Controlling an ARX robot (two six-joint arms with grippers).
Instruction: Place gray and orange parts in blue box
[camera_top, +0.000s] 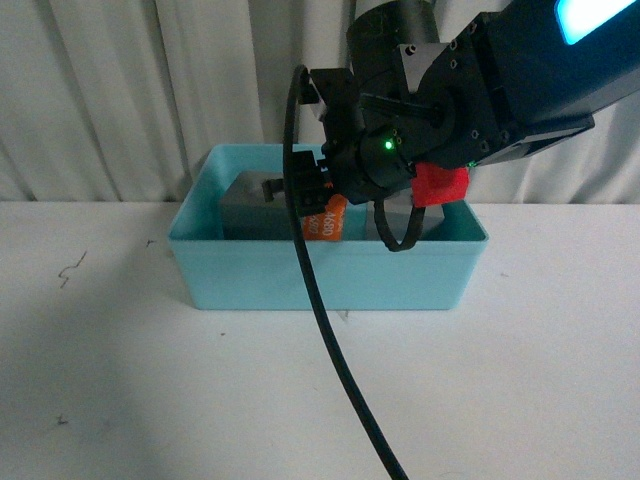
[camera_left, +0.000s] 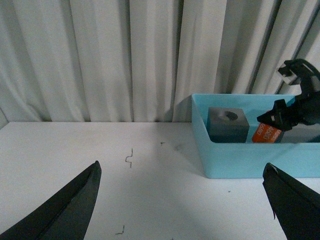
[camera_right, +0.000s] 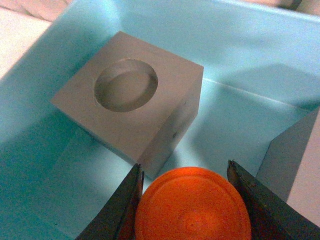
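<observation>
The blue box (camera_top: 330, 282) stands on the white table near the curtain. Inside it rests a gray cube with a round recess (camera_right: 130, 105), at the box's left end (camera_top: 245, 205). A second gray cube (camera_right: 295, 160) shows only partly beside it. My right gripper (camera_right: 185, 172) is shut on the orange cylinder (camera_right: 192, 205), holding it inside the box, above the floor between the two cubes (camera_top: 325, 220). My left gripper (camera_left: 181, 167) is open over the bare table, left of the box (camera_left: 250, 160), with nothing between its fingers.
A black cable (camera_top: 335, 350) hangs from the right arm across the table in front of the box. White curtains (camera_top: 120, 90) close off the back. Small dark marks (camera_left: 129, 159) dot the white table (camera_top: 150, 400).
</observation>
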